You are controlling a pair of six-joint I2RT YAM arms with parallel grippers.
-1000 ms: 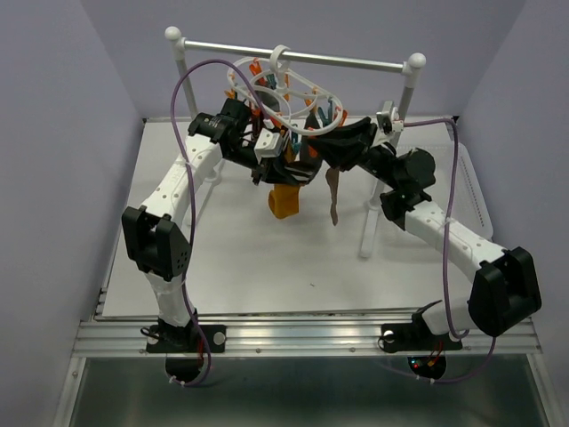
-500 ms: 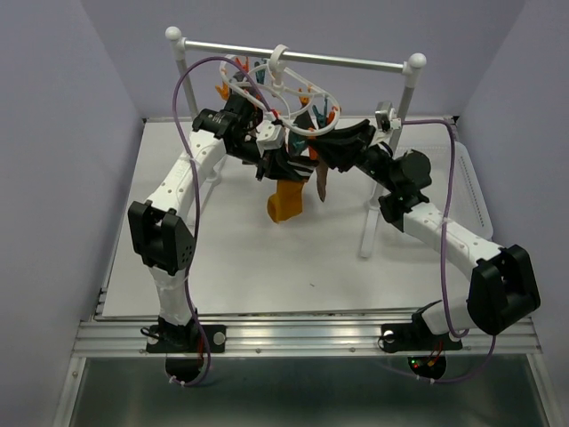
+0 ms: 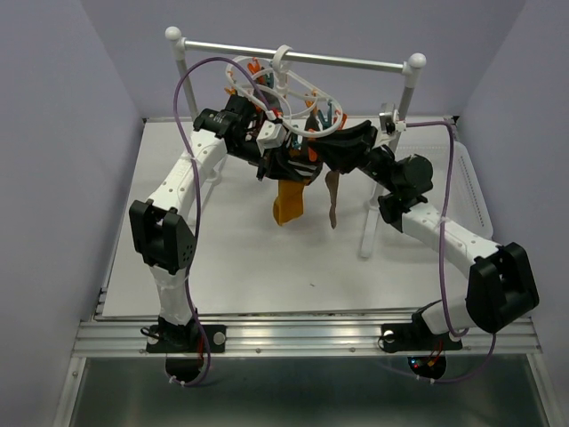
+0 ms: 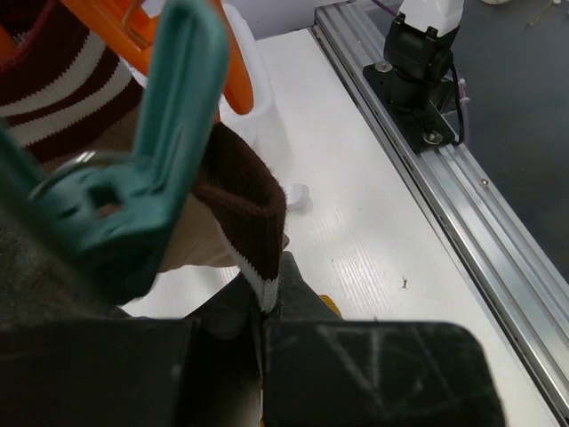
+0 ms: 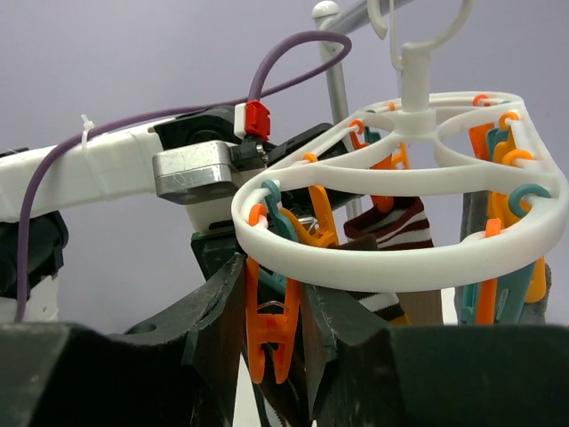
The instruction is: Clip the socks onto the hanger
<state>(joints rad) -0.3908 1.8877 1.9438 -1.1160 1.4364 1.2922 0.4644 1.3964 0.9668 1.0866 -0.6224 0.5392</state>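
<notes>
Here the hanger hangs by its hook from the metal crossbar of the white rack, well above the table, with its oval ring tilted. Orange and teal clips dangle all round the ring. In the top view a mustard-orange sock hangs straight down under the ring, and a thinner brownish sock hangs just beside it toward the right. From the right wrist view a striped sock, dark red-brown with white bands, hangs inside the ring behind the front rim.

A dark brown sock with a white edge shows in the left wrist view. Its cuff sits beside a teal clip and runs down into the seam between the fingers of the left hand, which is pressed together and pinching that cuff. Whether the teal clip itself bites the sock cannot be told.

The right hand comes up under the near side of the ring. Its two dark fingers stand part-way apart, one against each side of an orange clip that hangs from the rim, pinching it between them.

Both arms reach in from opposite sides and meet beneath the hanger, the left arm's purple cable looping up to just below the crossbar.
</notes>
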